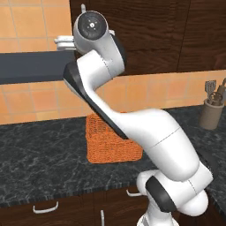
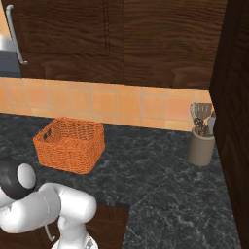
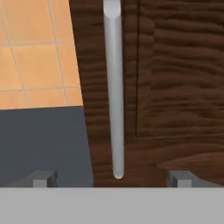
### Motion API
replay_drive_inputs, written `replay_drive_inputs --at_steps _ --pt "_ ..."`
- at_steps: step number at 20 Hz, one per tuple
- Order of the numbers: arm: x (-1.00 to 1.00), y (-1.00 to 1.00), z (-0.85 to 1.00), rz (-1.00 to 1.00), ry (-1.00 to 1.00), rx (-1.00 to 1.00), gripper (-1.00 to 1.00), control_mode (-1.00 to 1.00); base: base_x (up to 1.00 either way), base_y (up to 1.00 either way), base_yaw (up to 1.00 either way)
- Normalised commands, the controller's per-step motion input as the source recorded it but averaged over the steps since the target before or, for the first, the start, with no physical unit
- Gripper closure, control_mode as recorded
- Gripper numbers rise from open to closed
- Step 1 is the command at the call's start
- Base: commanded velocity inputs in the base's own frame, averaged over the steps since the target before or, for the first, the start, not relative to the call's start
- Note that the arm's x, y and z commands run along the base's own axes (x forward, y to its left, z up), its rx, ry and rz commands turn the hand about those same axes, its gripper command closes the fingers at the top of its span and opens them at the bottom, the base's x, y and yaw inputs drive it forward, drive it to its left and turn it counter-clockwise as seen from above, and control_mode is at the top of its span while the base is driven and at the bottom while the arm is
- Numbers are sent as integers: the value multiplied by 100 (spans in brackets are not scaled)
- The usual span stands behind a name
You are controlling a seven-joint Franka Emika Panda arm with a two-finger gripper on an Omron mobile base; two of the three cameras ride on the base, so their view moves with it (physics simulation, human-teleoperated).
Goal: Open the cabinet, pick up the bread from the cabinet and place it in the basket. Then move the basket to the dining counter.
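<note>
The black speckled countertop [image 2: 160, 180] runs wide across the scene, backed by an orange tiled wall [image 2: 97, 102], with low drawers [image 1: 48, 207] under its near edge. Above it hangs the cabinet [image 2: 146, 39], dark brown wood, its doors closed. A tall dark side panel [image 2: 233, 121] closes off the right end of the countertop. Left of the cabinet a dark grey hood [image 1: 31, 66] juts out from the tiles.

The basket [image 2: 70, 144] stands on the countertop near the wall, below the cabinet, with bare stone all round it; in the left base view the arm crosses in front of it. A utensil holder [image 2: 201, 146] stands well to the right, close to the side panel.

The cabinet's handle [image 3: 114, 87] hangs near the left edge of its door. The gripper [image 3: 111, 178] is raised to it, fingertips [image 3: 41, 178] set wide, one to each side of the handle's lower end, not touching it.
</note>
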Motion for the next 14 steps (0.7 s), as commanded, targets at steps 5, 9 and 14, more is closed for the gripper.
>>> replay_drive_inputs --at_steps 5,9,14 --pt "53 0 -1 0 1 0 -100 -100 0 0 0" --pt "67 0 -3 0 2 0 -100 -100 0 0 0" --pt "54 -1 -19 0 0 0 -100 -100 0 0 0"
